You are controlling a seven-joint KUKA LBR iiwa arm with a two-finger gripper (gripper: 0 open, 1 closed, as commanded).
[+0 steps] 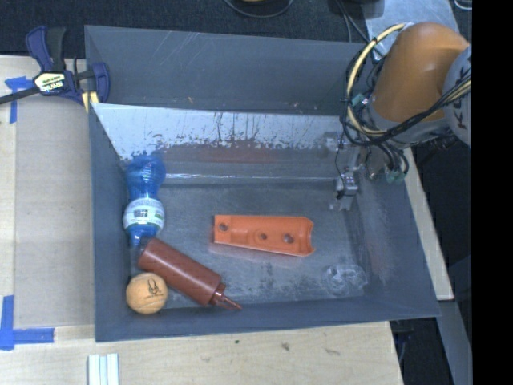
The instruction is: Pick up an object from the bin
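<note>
Gripper [346,187], spread unclear, near right end of flat orange bracket [262,235], its long axis left-right across bin [240,62].

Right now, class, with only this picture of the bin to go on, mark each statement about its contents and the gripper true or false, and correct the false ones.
1. An orange flat piece lies near the middle of the bin floor. True.
2. The gripper hangs over the blue bottle. False: the gripper is at the bin's right side, and the blue bottle lies by the left wall.
3. A tan ball sits in the near left corner, beside the brown bottle. True.
4. The brown bottle stands upright. False: it lies on its side, its tip pointing right.
</note>
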